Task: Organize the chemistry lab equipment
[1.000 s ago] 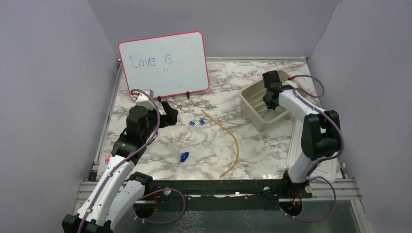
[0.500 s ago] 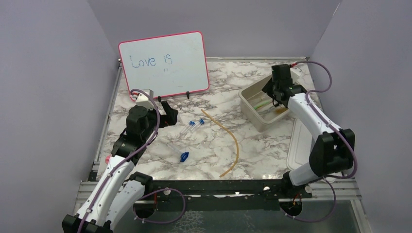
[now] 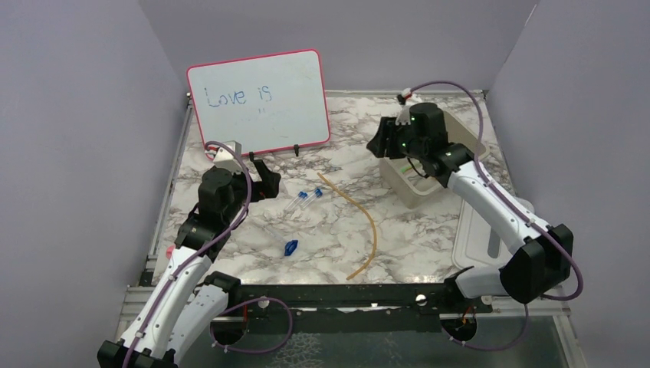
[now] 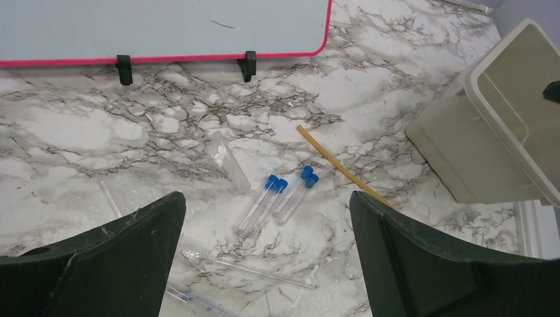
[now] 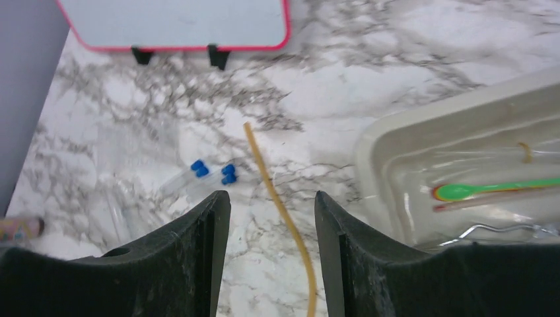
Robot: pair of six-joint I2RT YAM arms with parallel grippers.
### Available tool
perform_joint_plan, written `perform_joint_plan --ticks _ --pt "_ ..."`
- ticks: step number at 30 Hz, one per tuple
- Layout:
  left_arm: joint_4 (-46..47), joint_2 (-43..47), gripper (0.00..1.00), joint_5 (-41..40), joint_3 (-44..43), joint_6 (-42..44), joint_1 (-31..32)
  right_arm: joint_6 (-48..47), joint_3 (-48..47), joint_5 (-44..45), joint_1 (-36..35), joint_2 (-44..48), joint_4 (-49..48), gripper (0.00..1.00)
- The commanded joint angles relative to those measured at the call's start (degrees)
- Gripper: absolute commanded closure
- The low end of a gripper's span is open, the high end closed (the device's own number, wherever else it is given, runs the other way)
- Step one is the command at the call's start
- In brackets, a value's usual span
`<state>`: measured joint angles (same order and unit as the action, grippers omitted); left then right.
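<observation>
The marble table (image 3: 337, 230) bears blue-capped tubes (image 3: 305, 199), an amber hose (image 3: 366, 222) and a small blue piece (image 3: 290, 248). A tub (image 3: 402, 184), lid (image 3: 471, 245) and whiteboard (image 3: 260, 100) rest there too.

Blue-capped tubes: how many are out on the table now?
4. All lie on the marble in front of the whiteboard, beside the amber hose: one pair, and a second pair just right of it. None shows in the tub, though its floor is partly hidden.

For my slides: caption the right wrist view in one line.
Open right gripper over capped tubes and amber hose; green-tipped stick lies in the tub.
</observation>
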<state>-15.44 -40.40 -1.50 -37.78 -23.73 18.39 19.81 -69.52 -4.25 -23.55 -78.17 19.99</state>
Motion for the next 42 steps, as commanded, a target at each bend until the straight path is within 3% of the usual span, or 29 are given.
perform_joint_plan --ticks 1,6,12,18,22,32,35,39,42 --pt "1.68 1.25 0.03 0.70 0.38 0.57 -0.29 -5.90 1.41 -2.77 -6.97 -2.95 -0.36 0.45" --pt "1.60 1.31 0.03 0.62 0.34 0.52 -0.29 -6.88 4.02 1.98 -12.58 -6.06 1.76 0.43" --pt "1.56 0.84 0.03 0.74 0.35 0.43 -0.29 -2.99 8.48 4.03 -15.07 -8.53 4.08 0.43" --pt "1.60 0.61 0.03 0.79 0.37 0.43 -0.28 -0.03 11.82 11.81 -16.92 -12.87 3.97 0.43" --pt "1.60 0.19 0.03 0.88 0.30 0.43 -0.29 -0.31 11.83 11.21 -16.98 -16.32 2.43 0.45" --pt "1.51 -0.11 0.03 0.72 0.30 0.43 -0.29 -1.24 10.37 14.01 -17.58 -23.10 2.39 0.62" --pt "1.47 -0.57 0.03 1.06 0.18 0.52 -0.29 -1.81 10.50 13.13 -17.62 -24.40 2.07 0.72" --pt "1.49 -0.29 0.03 0.89 0.25 0.52 -0.29 -2.15 9.77 13.77 -17.58 -25.70 2.72 0.97" --pt "1.47 -0.05 0.03 0.72 0.26 0.47 -0.28 -2.45 9.22 15.30 -17.58 -24.61 2.80 0.99"
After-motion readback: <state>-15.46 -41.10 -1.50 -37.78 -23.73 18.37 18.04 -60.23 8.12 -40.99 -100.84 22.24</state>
